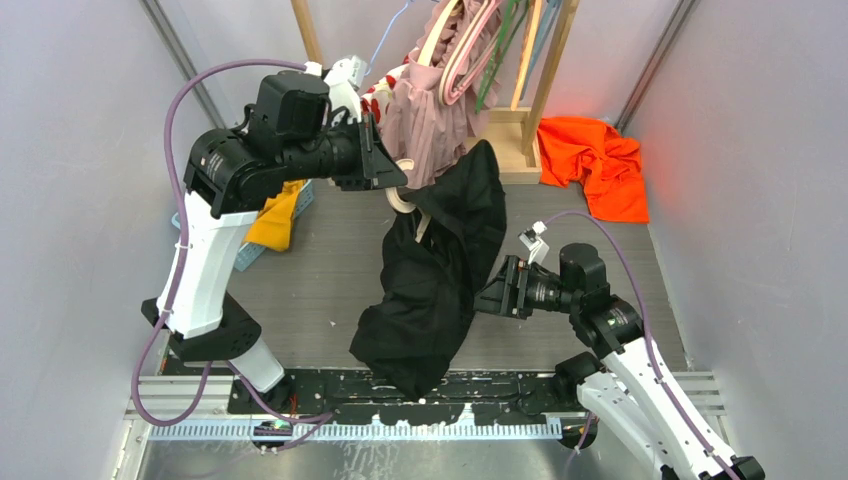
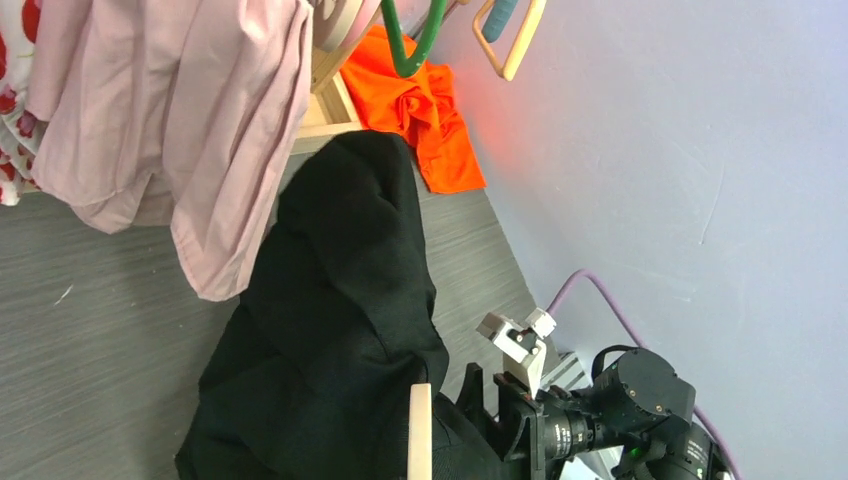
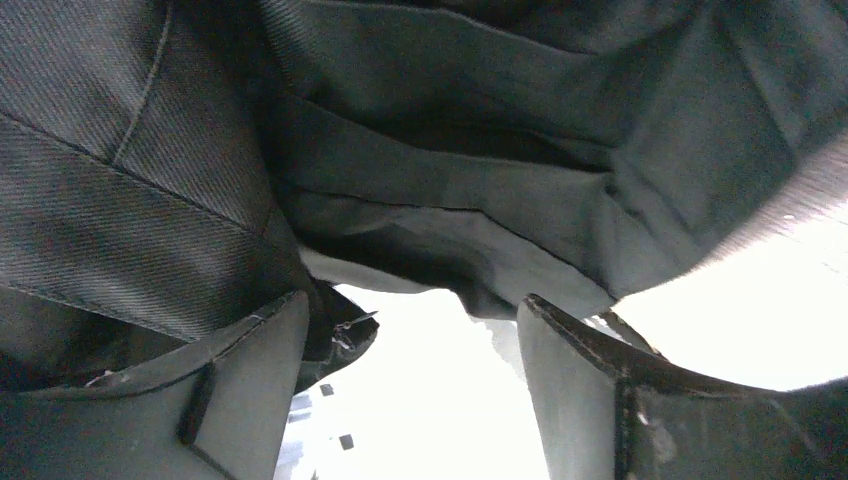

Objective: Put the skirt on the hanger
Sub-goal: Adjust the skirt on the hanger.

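Task partly done. Black skirt (image 1: 440, 270) hangs in front of the wooden rack (image 1: 545, 92), lifted off the table (image 1: 320, 280) at its upper part and draped over a cream hanger (image 1: 402, 198). Its lower folds sag low on the side away from the rack; cannot tell whether they touch the table. Left claw (image 1: 388, 172) is pressed together and appears to pinch the hanger, raised just in front of the rack's left side. Right claw (image 3: 415, 395) is spread wide, further from the rack than the left one. Its fingers (image 3: 250, 400) sit under loose black cloth and grip nothing. Judgement: the cloth is bunched, not spread along the hanger. Waistband seating cannot be confirmed, so settling the skirt evenly is left to do, as is perhaps hooking the hanger on the rack. Room: the rack is crowded with a pink garment (image 1: 440, 125) and spare hangers (image 1: 470, 55) directly behind the lift. An orange garment (image 1: 598, 165) lies at the rack's right foot against the wall. A blue basket (image 1: 250, 255) with yellow cloth (image 1: 275, 215) sits left of the rack. Bare table shows in front of the rack on both flanks; side walls stand close.
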You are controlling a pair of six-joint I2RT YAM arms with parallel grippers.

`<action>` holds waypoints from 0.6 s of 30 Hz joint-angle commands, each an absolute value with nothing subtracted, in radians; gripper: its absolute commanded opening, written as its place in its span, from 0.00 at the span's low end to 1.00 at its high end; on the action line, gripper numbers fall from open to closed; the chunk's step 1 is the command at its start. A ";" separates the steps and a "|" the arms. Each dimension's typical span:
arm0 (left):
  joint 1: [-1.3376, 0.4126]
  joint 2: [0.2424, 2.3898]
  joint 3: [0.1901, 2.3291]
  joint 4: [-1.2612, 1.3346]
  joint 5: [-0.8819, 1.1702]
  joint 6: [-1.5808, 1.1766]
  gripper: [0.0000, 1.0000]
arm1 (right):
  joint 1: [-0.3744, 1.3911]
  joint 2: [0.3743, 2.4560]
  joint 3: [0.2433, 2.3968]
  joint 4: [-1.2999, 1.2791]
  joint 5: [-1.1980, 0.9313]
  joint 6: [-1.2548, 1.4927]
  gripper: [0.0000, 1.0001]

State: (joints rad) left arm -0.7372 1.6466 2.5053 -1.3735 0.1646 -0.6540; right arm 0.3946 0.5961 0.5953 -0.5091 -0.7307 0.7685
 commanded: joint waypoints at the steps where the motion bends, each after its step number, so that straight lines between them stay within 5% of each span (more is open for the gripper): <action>1: -0.732 1.611 2.516 -1.205 0.187 -0.691 0.08 | 0.407 0.622 0.589 -0.323 -0.827 0.869 0.77; 11: -0.723 1.595 2.500 -1.179 0.177 -0.692 0.08 | 0.502 0.613 0.558 -0.228 -0.761 0.901 0.86; 18: -0.715 1.582 2.499 -1.185 0.155 -0.686 0.08 | 0.516 0.499 0.628 -0.447 -0.602 0.812 0.70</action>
State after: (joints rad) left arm -0.7219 1.6405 2.4874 -1.3125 0.1566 -0.6704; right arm 0.5114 0.5461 0.5591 -0.3782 -0.6884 0.8562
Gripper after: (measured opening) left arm 0.094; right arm 0.743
